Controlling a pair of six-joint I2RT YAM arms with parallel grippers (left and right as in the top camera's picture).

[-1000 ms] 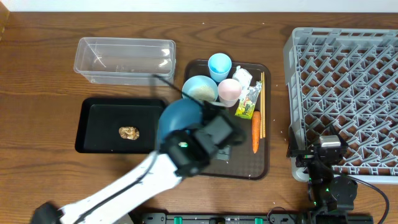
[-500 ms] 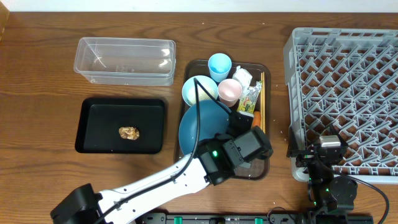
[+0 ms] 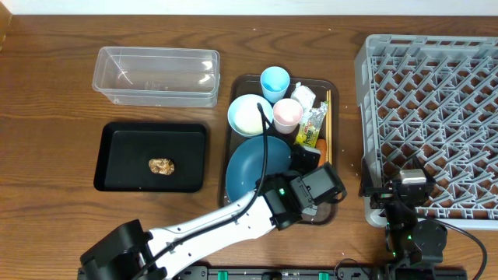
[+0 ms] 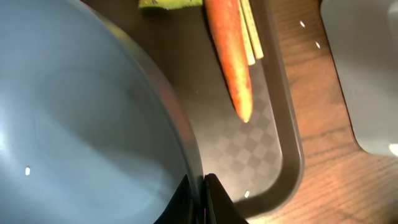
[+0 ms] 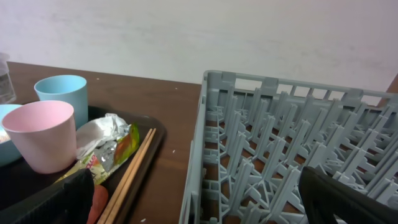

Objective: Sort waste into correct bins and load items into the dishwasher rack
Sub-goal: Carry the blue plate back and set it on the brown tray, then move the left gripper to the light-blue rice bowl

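Observation:
My left gripper is shut on the right rim of the large blue plate, which sits low over the front half of the brown tray. In the left wrist view the jaws pinch the plate edge at my left gripper, with the carrot and chopsticks just beyond. Behind the plate stand the white bowl, light-blue cup and pink cup. The wrapper and crumpled white paper lie beside them. My right gripper stands open at the grey rack's front-left corner, empty.
A black tray holding a brown food lump lies left of the brown tray. The clear tub stands behind it. The right wrist view shows the rack wall close ahead and the pink cup to the left.
My left arm has swung right with the blue plate, from beside the black tray to over the brown tray's front. The right arm has not moved.

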